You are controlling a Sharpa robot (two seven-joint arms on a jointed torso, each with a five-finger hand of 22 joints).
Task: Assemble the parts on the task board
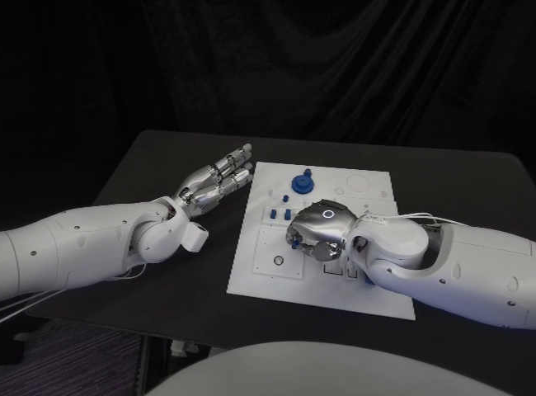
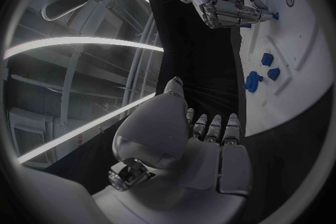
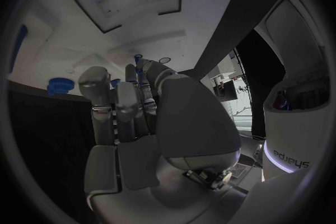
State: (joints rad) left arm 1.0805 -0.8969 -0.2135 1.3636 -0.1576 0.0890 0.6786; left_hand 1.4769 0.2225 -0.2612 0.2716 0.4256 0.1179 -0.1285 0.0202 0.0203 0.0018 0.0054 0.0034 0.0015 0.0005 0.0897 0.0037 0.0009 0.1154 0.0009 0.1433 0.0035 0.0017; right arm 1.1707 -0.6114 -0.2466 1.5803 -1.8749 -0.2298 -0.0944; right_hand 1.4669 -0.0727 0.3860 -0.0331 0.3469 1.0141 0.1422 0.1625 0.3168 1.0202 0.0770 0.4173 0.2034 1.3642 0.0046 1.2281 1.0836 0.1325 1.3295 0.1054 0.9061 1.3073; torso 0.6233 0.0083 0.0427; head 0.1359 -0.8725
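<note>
Right robot hand (image 1: 319, 228): over the middle of the task board (image 1: 375, 290), fingers curled downward. The left wrist view shows a small blue part (image 2: 274, 15) at its fingertips, pressed toward the plate; it appears pinched, though the exact grip is partly hidden. Judged step: seating this part into its place on the board.

Left robot hand (image 1: 221, 179): just beside the board's left edge, above the desk (image 1: 138, 165), fingers extended and apart, holding nothing. It touches no part.

Held part, position: under the right robot hand, near the board's centre, partly hidden beneath the hand in the head view.

Other parts: a blue round knob-like part (image 1: 303, 182) stands on the far half of the board, beyond the right robot hand; small blue pieces (image 1: 284, 216) lie just beside the hand on its left, between it and the left robot hand.

Task board: white plate, lying flat in the middle of the black desk.

Next move, judged: calls for pressing straight down with the part aligned to its seat, then releasing without dragging it; tilt could jam or tip it.
</note>
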